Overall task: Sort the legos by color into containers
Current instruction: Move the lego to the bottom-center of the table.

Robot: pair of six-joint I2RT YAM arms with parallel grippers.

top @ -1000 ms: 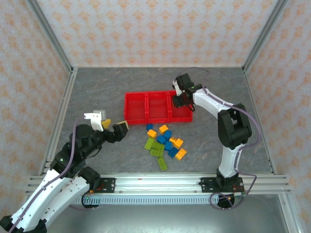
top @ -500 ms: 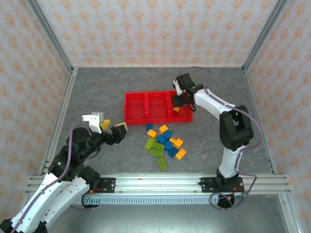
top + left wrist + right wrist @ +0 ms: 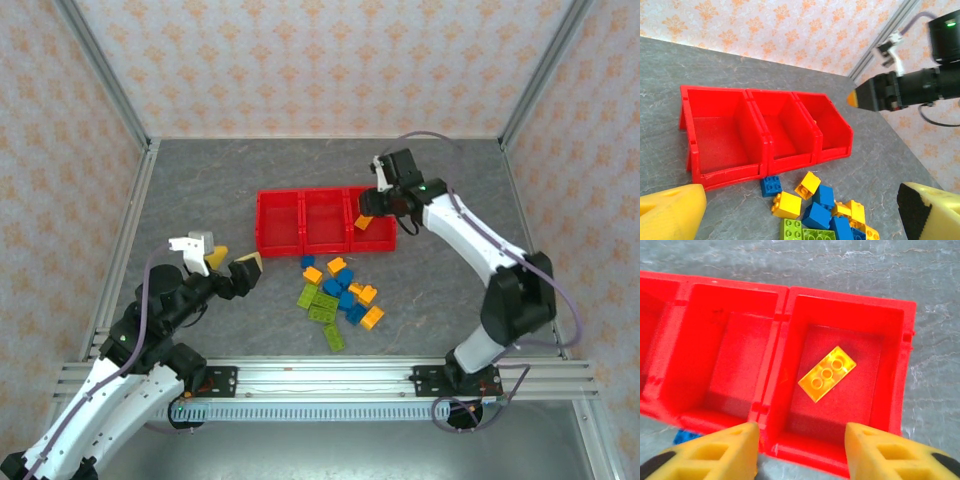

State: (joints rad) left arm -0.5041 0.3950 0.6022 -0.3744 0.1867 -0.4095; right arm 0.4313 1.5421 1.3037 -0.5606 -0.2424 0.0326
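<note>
Pincer, right arm: the right pincer [image 3: 368,208] has its jaws partly apart with nothing between them, and hangs over the right-end bin of the containers [image 3: 300,194].
Pincer, left arm: the left pincer [image 3: 232,262] is spread wide and holds nothing. It is above the worktop [image 3: 200,180], left of the legos and well apart from the bins.
Containers: three red bins are joined in a row. The left and middle bins look bare inside.
Sorted brick: one orange-yellow brick [image 3: 363,223] lies in the right-end bin.
Unsorted legos: the pile [image 3: 338,295] of lime green, blue and orange-yellow bricks lies on the worktop just in front of the bins.
Right wrist view adds: between the yellow fingers of the right pincer [image 3: 801,452], the orange-yellow brick [image 3: 827,373] lies studs-down and askew on the bin floor, clear of the walls of the containers [image 3: 782,290].
Left wrist view adds: seen from the side, the right pincer [image 3: 854,97] is above the rim of the containers [image 3: 730,172]. One blue brick [image 3: 771,185] lies almost against the front wall, and the pile [image 3: 825,210] lies nearer.
</note>
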